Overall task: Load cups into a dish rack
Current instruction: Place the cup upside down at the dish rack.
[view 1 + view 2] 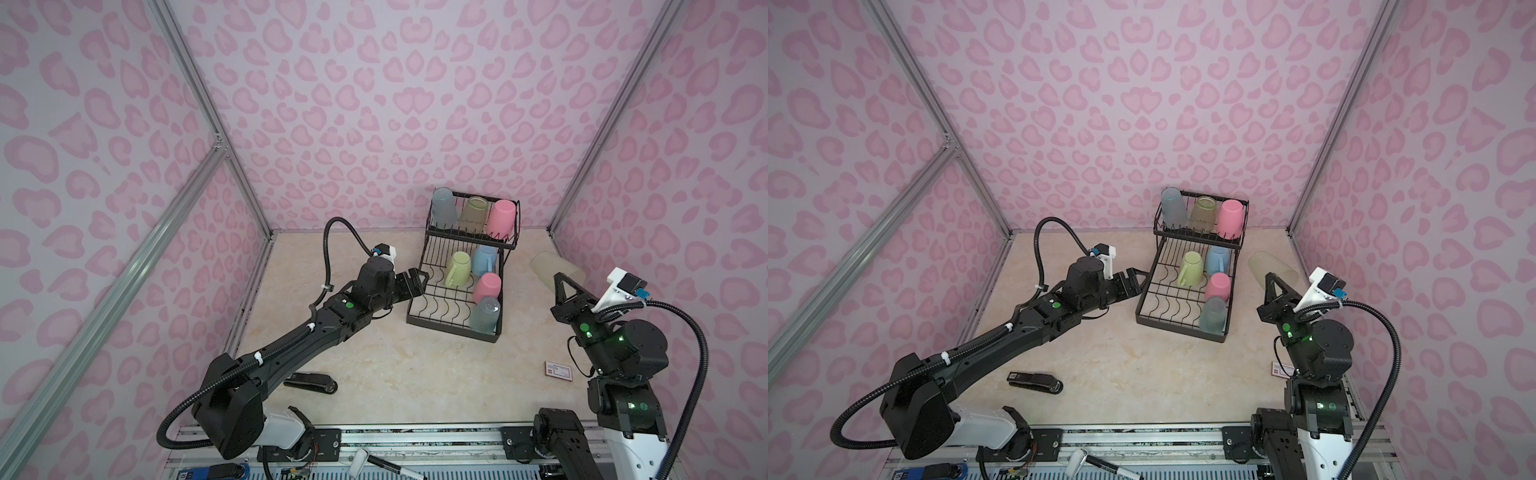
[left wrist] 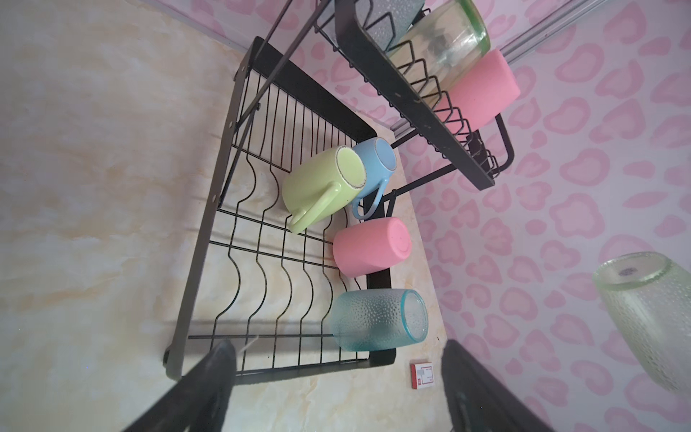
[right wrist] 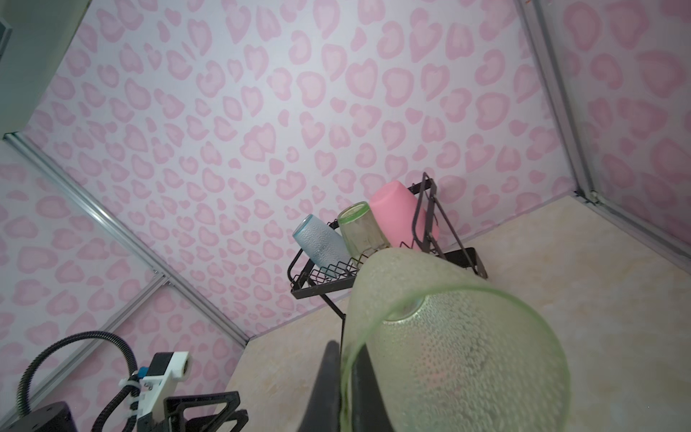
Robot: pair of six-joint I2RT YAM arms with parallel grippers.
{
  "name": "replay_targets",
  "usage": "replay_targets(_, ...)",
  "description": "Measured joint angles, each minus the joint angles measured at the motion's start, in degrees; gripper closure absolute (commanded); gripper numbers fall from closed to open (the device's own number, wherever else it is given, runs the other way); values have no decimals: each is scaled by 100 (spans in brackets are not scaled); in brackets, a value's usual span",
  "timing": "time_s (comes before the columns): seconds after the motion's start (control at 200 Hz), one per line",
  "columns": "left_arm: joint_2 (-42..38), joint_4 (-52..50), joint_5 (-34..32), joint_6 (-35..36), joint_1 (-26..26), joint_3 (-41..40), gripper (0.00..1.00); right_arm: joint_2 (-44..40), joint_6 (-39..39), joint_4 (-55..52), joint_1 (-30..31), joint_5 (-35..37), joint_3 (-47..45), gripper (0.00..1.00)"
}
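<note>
We see the pale yellowish pebbled translucent tumbler (image 1: 555, 266) held up off the marbled beige worktop (image 1: 395, 365), to the right of the black wire two-tier dish rack (image 1: 451, 329). Its long axis is tipped well over, nearer lying than standing. The open mouth faces the right arm's wrist, and the closed base points away, toward the back wall and the rack's raised upper basket.

The right jaws are clenched on its rim, one finger inside the mouth and one outside, so the whole body juts out beyond the fingertips. The left jaws are spread wide with nothing between them, just beside the left rim of the rack's lower grid.

Seven more cups sit mouth-down in the rack. The upper basket holds a grey-blue tumbler (image 1: 444, 205), a green-rimmed clear tumbler (image 1: 473, 214) and a pink tumbler (image 1: 500, 218). On the lower grid are a yellow-green mug (image 1: 458, 268), a light blue mug (image 1: 484, 259), a second pink tumbler (image 1: 487, 286) and a teal pebbled tumbler (image 1: 484, 313).
</note>
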Motion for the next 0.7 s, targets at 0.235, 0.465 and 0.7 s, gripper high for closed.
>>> replay_targets(0.235, -157, 9, 304, -551, 380, -256, 12, 581, -380, 308, 1661, 249, 0, 100)
replay_targets(0.465, -407, 87, 560, -1248, 785, -579, 12, 1478, -970, 890, 3659, 1189, -120, 100)
replay_targets(0.7, -660, 332, 752, -2212, 994, -916, 11, 2367, -1351, 1635, 4485, 1858, -225, 100)
